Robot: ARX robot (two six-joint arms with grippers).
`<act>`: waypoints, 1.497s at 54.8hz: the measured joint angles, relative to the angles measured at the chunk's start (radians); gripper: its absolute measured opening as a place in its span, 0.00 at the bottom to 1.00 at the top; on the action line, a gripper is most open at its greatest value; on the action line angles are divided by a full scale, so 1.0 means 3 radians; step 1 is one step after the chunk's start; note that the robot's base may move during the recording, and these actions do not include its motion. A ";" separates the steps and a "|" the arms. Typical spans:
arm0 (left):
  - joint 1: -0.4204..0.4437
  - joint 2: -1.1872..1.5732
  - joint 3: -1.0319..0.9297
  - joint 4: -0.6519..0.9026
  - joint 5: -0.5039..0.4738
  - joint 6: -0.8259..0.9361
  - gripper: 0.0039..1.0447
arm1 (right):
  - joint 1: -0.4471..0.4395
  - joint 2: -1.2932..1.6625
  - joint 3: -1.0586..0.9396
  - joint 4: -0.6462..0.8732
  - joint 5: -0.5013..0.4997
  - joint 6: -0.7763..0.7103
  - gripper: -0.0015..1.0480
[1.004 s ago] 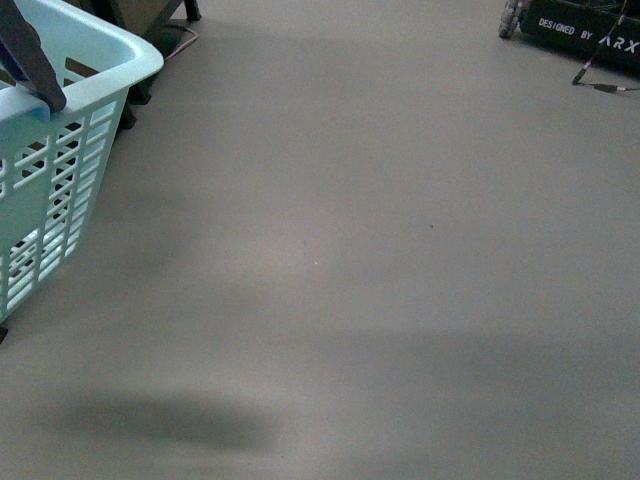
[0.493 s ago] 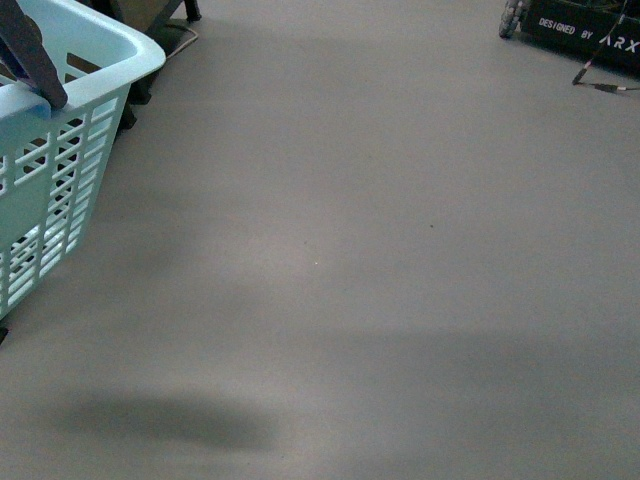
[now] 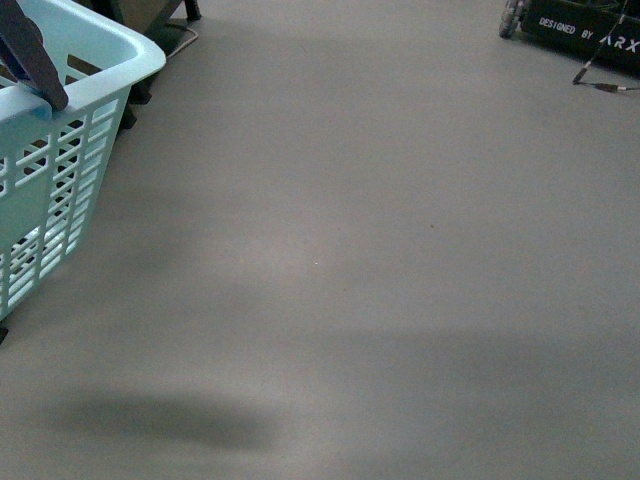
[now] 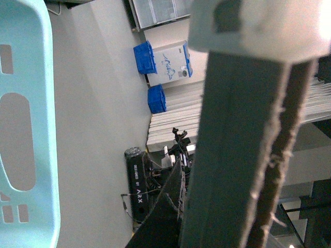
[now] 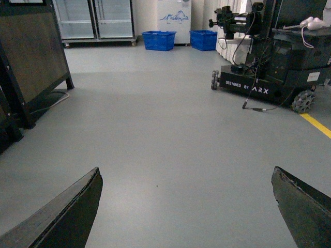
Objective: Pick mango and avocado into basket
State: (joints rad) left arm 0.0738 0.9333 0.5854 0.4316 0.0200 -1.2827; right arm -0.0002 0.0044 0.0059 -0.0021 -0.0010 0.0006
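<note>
The light blue basket [image 3: 60, 150] hangs at the left edge of the front view, above the grey floor, with my left gripper's dark finger on its rim. In the left wrist view the basket's rim [image 4: 28, 129] runs along one side. My left gripper [image 4: 181, 212] is shut on the rim. My right gripper [image 5: 186, 206] is open above bare floor, its dark fingers [image 5: 67, 214] wide apart with nothing between them. The mango and the avocado are out of view, and the inside of the basket is mostly hidden.
A black wheeled ARX robot base [image 5: 258, 82] stands at the far right [image 3: 585, 30], with a cable [image 3: 600, 85] on the floor. Blue crates [image 5: 159, 40] and glass-door fridges [image 5: 95, 18] line the back wall. A dark cabinet [image 5: 31, 57] stands left; a yellow line [image 5: 318, 125] marks the floor.
The basket has swayed very slightly to the right in the front view. Nothing else has visibly moved.
</note>
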 joint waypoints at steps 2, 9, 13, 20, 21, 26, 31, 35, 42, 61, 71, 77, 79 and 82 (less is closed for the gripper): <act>0.0000 0.0000 0.0000 0.0000 0.0000 -0.0001 0.07 | 0.0000 0.0000 0.0000 0.0000 0.0000 0.0000 0.93; 0.0000 0.0000 0.0000 0.0000 0.0000 0.0000 0.07 | 0.0000 0.0000 0.0000 0.0000 0.0000 0.0000 0.93; 0.0000 0.0000 -0.0001 0.0000 -0.0001 0.0001 0.07 | 0.0000 0.0000 0.0000 0.0000 0.0000 0.0000 0.93; 0.0000 0.0004 -0.0006 0.0000 0.0000 -0.0001 0.07 | 0.0000 0.0000 0.0000 0.0000 0.0000 0.0000 0.93; 0.0000 0.0004 -0.0006 0.0000 0.0000 -0.0001 0.07 | 0.0000 0.0000 0.0000 0.0000 0.0000 0.0000 0.93; 0.0000 0.0004 -0.0006 0.0000 -0.0001 -0.0001 0.07 | 0.0000 0.0000 0.0000 0.0000 0.0000 0.0000 0.93; 0.0000 0.0004 -0.0006 0.0000 0.0000 0.0001 0.07 | 0.0000 0.0000 0.0000 0.0000 0.0000 0.0000 0.93; 0.0000 0.0004 -0.0006 0.0000 0.0000 -0.0001 0.07 | 0.0000 0.0000 0.0000 0.0000 0.0000 0.0000 0.93; 0.0000 0.0003 -0.0006 0.0000 0.0000 0.0001 0.07 | 0.0000 0.0000 0.0000 0.0000 0.0000 0.0000 0.93; 0.0000 0.0003 -0.0006 0.0000 0.0001 0.0000 0.07 | 0.0000 0.0000 0.0000 0.0000 0.0000 0.0000 0.93; 0.0000 0.0003 -0.0006 0.0000 0.0000 0.0001 0.07 | 0.0000 0.0000 0.0000 0.0000 0.0000 0.0000 0.93; 0.0000 0.0003 -0.0006 0.0000 0.0000 0.0001 0.07 | 0.0000 0.0000 0.0000 0.0000 0.0000 0.0000 0.93; 0.0000 0.0003 -0.0006 0.0000 0.0000 0.0001 0.07 | 0.0000 0.0000 0.0000 0.0000 0.0000 0.0000 0.93; 0.0000 0.0003 -0.0006 0.0000 0.0001 0.0000 0.07 | 0.0000 0.0000 0.0000 0.0000 0.0000 0.0001 0.93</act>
State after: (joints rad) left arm 0.0738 0.9340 0.5835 0.4316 0.0204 -1.2827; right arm -0.0002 0.0044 0.0059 -0.0021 -0.0010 0.0010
